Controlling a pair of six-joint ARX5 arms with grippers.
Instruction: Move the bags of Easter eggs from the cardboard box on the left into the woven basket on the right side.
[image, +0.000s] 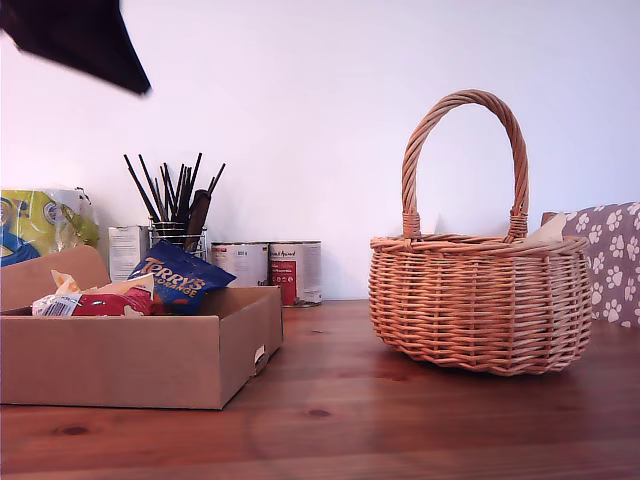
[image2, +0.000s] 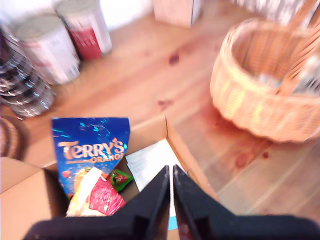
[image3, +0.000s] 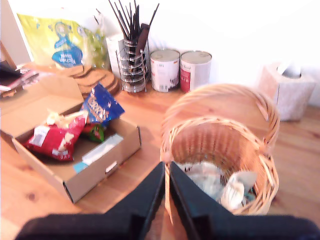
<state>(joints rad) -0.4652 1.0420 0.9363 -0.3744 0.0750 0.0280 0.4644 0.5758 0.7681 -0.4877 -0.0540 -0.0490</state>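
My first gripper (image2: 171, 172) clenched empty above the box (image: 130, 355) on the exterior view's left, my second gripper (image3: 167, 170) clenched empty over the basket (image: 480, 300) on its right, bags (image3: 220, 182) inside the basket (blurred).

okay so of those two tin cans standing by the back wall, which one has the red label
The tin can with the red lower label, the one nearer the round wicker basket. The other tin can, beside the wire holder of black sticks, has a plain white label.

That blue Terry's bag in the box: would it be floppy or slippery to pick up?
Probably floppy: the blue Terry's bag looks like thin foil film, leaning on the packets beside it in the cardboard box. Its glossy, glinting surface suggests it could slip. It likely crinkles rather than breaks.
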